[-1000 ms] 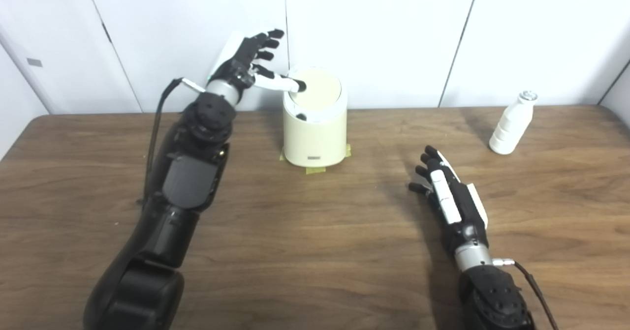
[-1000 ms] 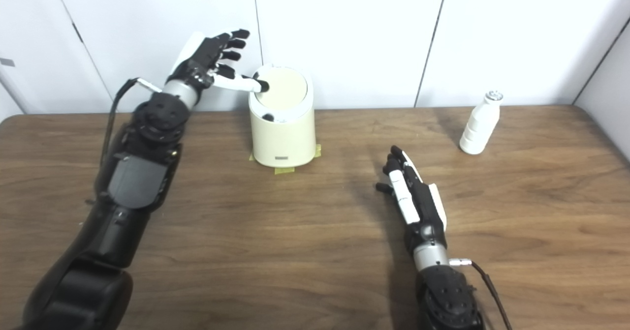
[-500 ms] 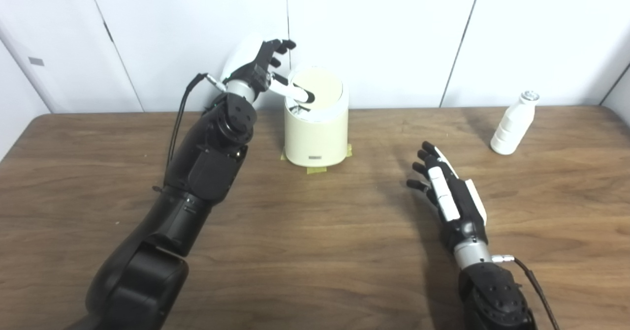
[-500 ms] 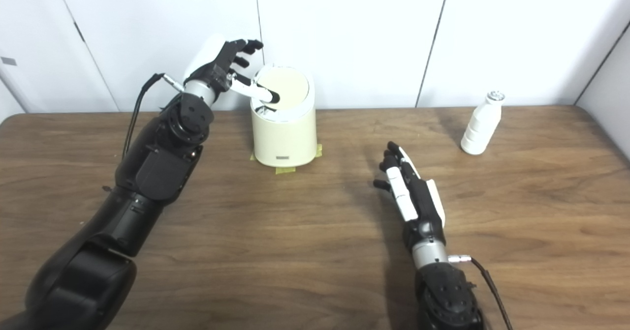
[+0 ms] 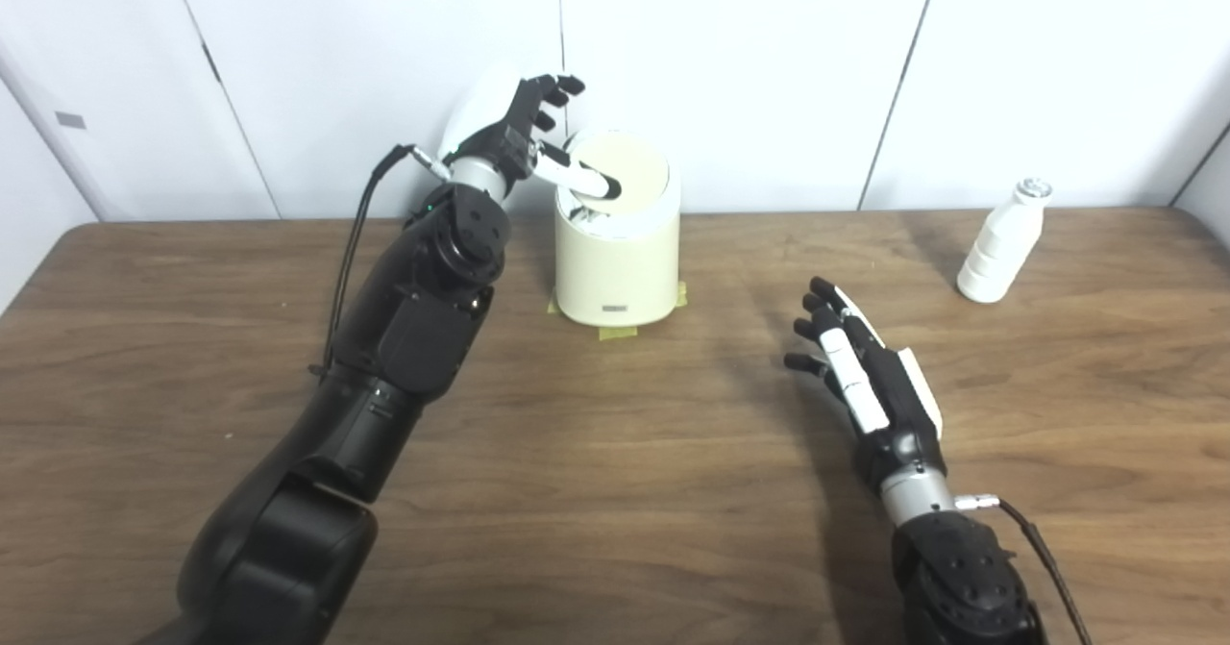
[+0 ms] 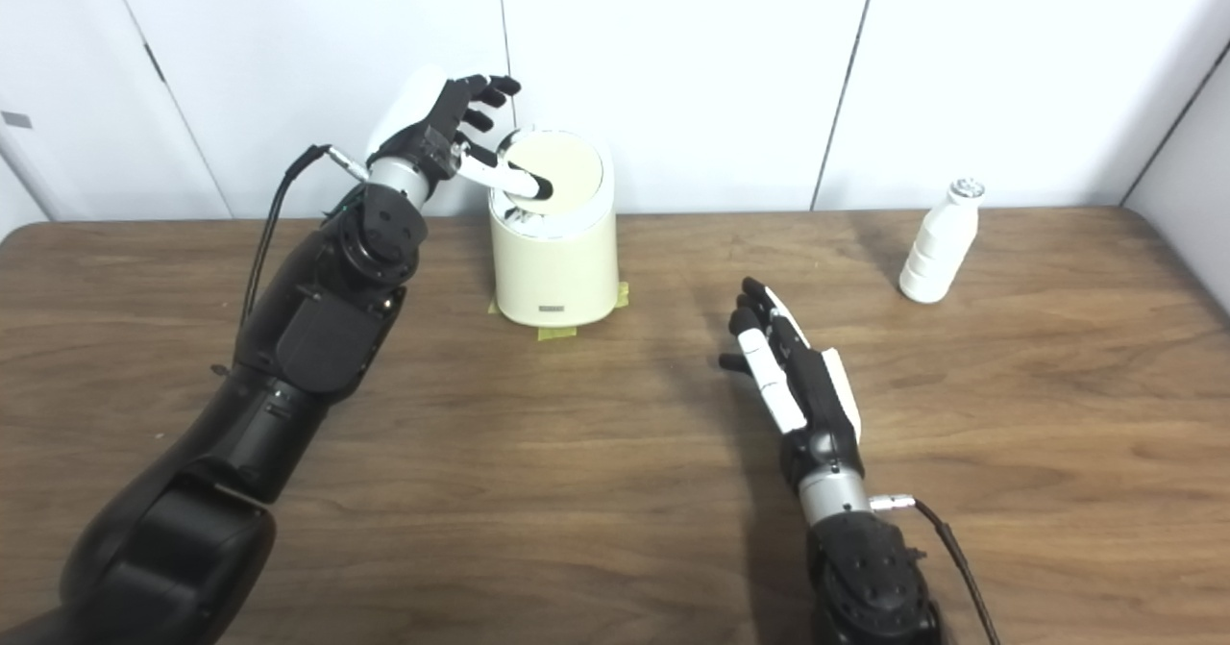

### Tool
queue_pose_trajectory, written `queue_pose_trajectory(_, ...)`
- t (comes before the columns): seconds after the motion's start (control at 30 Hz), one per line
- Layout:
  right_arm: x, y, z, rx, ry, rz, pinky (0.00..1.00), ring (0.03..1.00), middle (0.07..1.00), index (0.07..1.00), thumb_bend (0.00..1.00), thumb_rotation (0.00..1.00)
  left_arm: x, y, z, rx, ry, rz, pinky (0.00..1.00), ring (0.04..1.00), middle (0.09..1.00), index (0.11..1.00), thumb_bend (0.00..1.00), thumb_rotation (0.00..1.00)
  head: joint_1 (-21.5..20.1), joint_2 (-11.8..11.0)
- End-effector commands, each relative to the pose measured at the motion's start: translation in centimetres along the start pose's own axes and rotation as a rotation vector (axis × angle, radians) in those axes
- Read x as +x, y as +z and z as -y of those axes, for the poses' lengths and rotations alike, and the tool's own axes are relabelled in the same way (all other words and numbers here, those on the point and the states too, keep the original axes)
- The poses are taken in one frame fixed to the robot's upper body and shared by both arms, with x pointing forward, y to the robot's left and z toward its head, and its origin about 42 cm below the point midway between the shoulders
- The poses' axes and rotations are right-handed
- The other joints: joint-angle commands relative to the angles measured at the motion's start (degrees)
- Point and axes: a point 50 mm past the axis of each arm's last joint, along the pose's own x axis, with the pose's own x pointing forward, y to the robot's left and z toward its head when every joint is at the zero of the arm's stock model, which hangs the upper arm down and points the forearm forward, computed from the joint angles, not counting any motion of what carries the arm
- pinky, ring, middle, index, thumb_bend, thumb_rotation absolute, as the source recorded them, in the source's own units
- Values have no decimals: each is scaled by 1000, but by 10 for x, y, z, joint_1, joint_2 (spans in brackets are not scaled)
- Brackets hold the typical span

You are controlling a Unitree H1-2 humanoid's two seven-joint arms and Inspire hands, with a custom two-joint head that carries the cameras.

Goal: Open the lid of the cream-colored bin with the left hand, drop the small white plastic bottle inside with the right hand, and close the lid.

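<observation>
The cream-colored bin (image 5: 615, 260) stands at the back middle of the table on yellow tape. Its round lid (image 5: 629, 169) is shut. My left hand (image 5: 524, 140) is at the bin's upper left, fingers spread, with one white finger over the lid's left side. The small white plastic bottle (image 5: 999, 241) stands upright at the far right. My right hand (image 5: 860, 371) hovers open over the table's middle right, well short of the bottle and holding nothing.
A white panelled wall (image 5: 750, 68) rises right behind the bin and bottle. The brown wooden table (image 5: 615, 491) stretches across the view, its right edge just beyond the bottle.
The left hand has swung in toward the bin and a finger has moved farther over the lid. The right hand has drifted slightly up and left.
</observation>
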Motion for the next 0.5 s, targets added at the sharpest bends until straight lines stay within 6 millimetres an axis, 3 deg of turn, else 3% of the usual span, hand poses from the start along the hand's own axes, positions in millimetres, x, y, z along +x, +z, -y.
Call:
queue_pose_trajectory(0.0,7,23,-1,-9,13,89,722,868,916,897,477,818,10,27,-23,47,64,71,673,776,834,843,860,0,0,1)
queue_pose_trajectory(0.47,7,23,-3,-42,12,82,694,854,903,894,469,830,16,45,-22,407,56,144,628,758,820,852,928,0,-1,3)
